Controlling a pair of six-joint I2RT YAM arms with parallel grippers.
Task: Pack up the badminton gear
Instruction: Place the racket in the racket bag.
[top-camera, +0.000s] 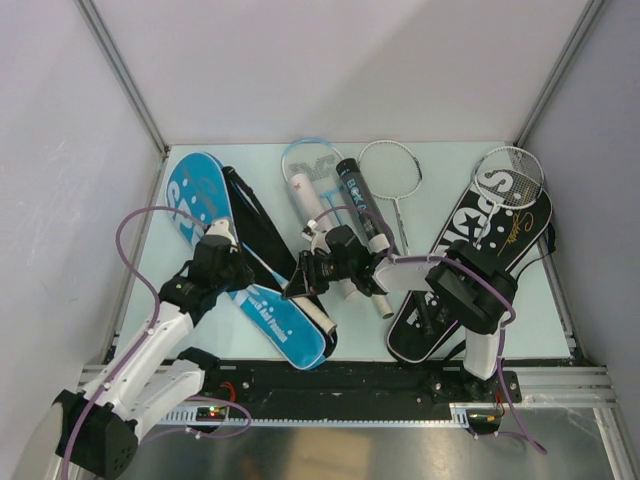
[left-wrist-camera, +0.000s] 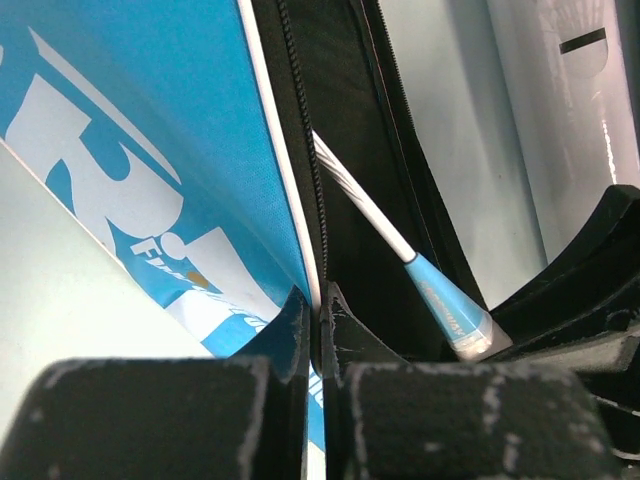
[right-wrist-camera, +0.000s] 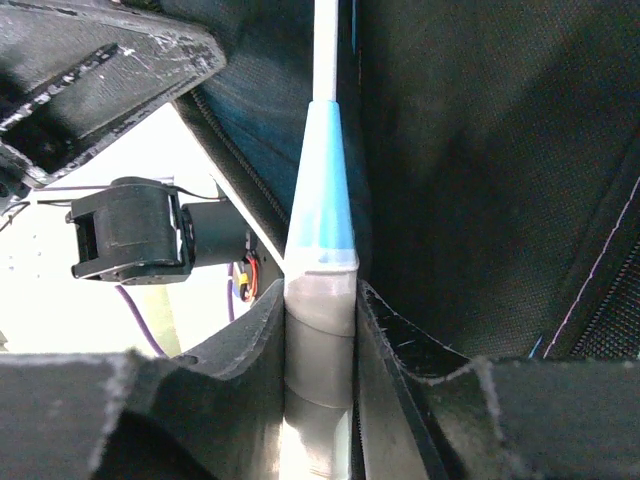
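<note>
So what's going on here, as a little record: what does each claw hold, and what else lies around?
Left gripper: shut on the edge of the blue fabric racket cover
Right gripper: closed round the white handle of a racket with a light-blue collar
Racket shaft: runs into the open cover
Lying elsewhere: black racket cover, white tube, black tube, thin silver-framed racket

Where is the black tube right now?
Top view: the black tube lies at the back centre of the table, between the white tube and the silver-framed racket.
</note>
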